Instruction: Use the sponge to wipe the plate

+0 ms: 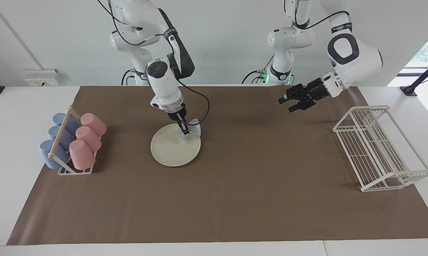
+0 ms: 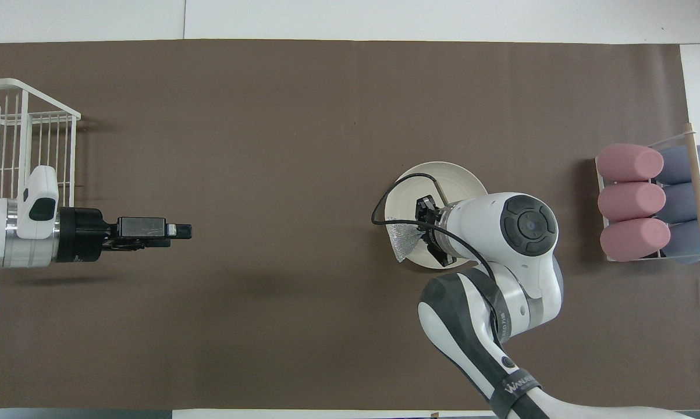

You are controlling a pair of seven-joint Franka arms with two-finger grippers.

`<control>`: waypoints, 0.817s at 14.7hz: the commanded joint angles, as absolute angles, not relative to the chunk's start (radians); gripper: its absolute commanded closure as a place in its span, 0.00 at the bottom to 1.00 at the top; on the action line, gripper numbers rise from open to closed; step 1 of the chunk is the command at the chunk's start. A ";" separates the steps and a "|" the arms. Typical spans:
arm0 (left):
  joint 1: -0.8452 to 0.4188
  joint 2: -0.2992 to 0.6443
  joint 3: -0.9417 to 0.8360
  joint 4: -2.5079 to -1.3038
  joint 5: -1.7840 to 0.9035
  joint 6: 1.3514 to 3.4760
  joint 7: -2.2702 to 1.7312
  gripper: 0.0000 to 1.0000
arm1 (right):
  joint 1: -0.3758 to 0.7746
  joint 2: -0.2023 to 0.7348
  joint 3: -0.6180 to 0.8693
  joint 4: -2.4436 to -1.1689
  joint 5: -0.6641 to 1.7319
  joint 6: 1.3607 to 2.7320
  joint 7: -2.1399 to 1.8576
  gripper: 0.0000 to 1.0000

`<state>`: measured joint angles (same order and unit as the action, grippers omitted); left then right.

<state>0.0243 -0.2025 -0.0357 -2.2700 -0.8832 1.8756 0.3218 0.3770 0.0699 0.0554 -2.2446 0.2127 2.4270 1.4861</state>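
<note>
Round, flat cream-white plate [image 1: 175,145] lies on the brown paper mat [image 1: 235,199], left of centre in the facing view, right of centre in the overhead view [image 2: 443,180].

Small silvery-grey glittery mesh sponge [image 1: 191,131], wrinkled, pinched in the right gripper [image 1: 184,130], fingers closed tight on it. Sponge sits at the plate's upper right rim in the facing view; whether it touches the plate, cannot tell. In the overhead view the sponge [image 2: 403,242] shows at the plate's lower left edge, beside the right gripper [image 2: 428,233].

Left gripper [image 1: 295,103] up in the air over bare mat, upper right of the facing view, fingers spread wide, holding nothing; left arm waits. Overhead view: left gripper [image 2: 178,231] at middle left.

White wire rack [image 1: 377,147] at the right edge of the facing view. White holder with pink cups [image 1: 85,140] and blue cups [image 1: 55,142], lying on their sides, at the left edge. White surface [image 1: 28,106] shows around the mat.
</note>
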 commanded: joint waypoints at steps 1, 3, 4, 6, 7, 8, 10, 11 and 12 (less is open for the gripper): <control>0.041 -0.204 -0.046 -2.260 -0.859 1.888 0.304 0.00 | 0.373 0.058 0.067 -2.283 0.207 2.483 1.470 1.00; 0.043 -0.204 -0.046 -2.261 -0.857 1.902 0.302 0.00 | 0.367 0.096 0.066 -2.283 0.207 2.516 1.439 1.00; 0.043 -0.204 -0.046 -2.261 -0.857 1.904 0.302 0.00 | 0.358 0.116 0.067 -2.283 0.207 2.532 1.419 1.00; 0.051 -0.204 -0.046 -2.261 -0.857 1.896 0.304 0.00 | 0.351 0.136 0.067 -2.283 0.209 2.542 1.407 1.00; 0.057 -0.204 -0.046 -2.261 -0.857 1.894 0.304 0.00 | 0.338 0.138 0.066 -2.283 0.209 2.540 1.364 1.00; 0.057 -0.204 -0.046 -2.261 -0.857 1.893 0.304 0.00 | 0.313 0.140 0.066 -2.284 0.209 2.539 1.317 1.00; 0.055 -0.204 -0.046 -2.261 -0.857 1.894 0.302 0.00 | 0.260 0.140 0.066 -2.286 0.209 2.539 1.219 1.00; 0.055 -0.204 -0.046 -2.261 -0.857 1.891 0.304 0.00 | 0.240 0.141 0.066 -2.286 0.209 2.539 1.174 1.00; 0.057 -0.204 -0.046 -2.261 -0.857 1.893 0.304 0.00 | 0.232 0.141 0.066 -2.286 0.209 2.539 1.154 1.00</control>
<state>0.0433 -0.2025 -0.0360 -2.2692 -0.8795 1.8914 0.3203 0.2728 0.1436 0.0555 -2.2773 0.2127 2.5283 1.2265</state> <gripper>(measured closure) 0.000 0.899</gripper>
